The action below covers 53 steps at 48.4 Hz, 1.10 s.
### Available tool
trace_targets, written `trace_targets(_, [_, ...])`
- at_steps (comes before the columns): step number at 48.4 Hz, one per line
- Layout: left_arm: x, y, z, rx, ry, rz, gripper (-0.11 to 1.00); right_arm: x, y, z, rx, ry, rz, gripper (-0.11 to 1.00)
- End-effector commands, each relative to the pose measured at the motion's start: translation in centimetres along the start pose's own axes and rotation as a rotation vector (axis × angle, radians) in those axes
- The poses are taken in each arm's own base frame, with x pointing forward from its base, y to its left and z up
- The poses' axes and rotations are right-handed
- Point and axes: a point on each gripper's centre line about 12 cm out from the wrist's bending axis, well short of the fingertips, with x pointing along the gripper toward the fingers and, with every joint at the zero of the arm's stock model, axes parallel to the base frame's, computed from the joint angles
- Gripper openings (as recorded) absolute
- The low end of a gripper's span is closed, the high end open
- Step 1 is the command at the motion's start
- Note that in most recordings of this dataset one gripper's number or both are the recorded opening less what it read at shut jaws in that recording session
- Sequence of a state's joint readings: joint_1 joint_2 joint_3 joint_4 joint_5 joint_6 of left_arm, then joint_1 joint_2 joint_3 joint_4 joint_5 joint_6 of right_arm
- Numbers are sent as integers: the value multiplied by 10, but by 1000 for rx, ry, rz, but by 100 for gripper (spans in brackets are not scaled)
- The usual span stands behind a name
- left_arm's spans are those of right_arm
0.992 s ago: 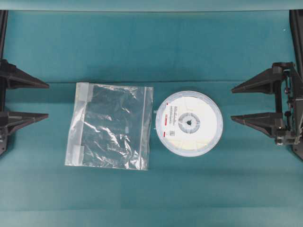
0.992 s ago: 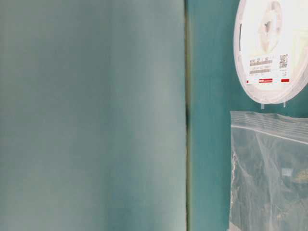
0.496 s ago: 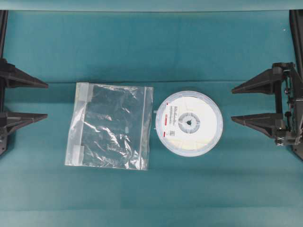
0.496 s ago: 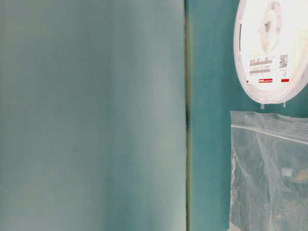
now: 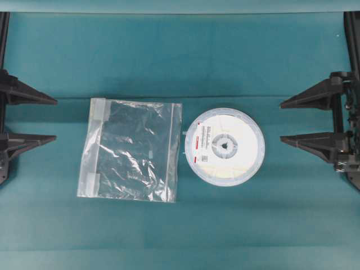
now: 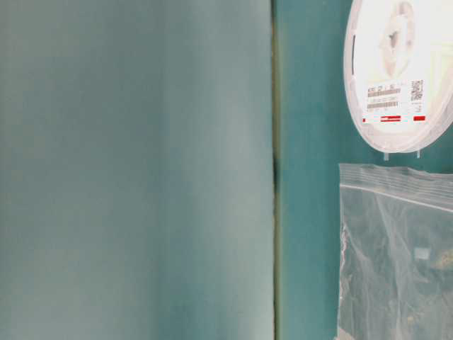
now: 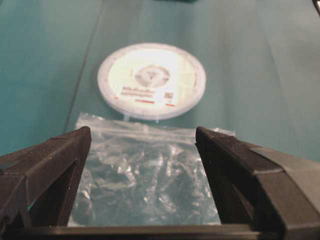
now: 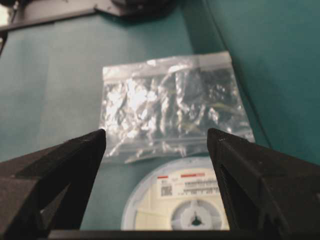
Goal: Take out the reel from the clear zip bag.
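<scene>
Teal table: left tool and right tool both gape wide, holding nothing.

Open cloth round reel, bag

I work at a lab-style robot bench: a bare desk under teal cloth, my black arms mounted at both sides, cameras watching from several angles.
</scene>
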<state>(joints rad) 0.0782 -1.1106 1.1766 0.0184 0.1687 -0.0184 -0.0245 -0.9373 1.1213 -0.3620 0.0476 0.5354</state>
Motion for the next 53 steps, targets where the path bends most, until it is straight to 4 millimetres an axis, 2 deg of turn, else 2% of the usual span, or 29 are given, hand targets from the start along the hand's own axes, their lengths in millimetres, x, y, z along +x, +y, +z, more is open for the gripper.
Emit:
trace_targets(1, [-1,0,12,0,-29,0,92,-2,2,11,-15,-33,8,89])
trace_targets(53, [-1,0,12,-2,-31,0,92,-1,-1,4,-1,11,-14,89])
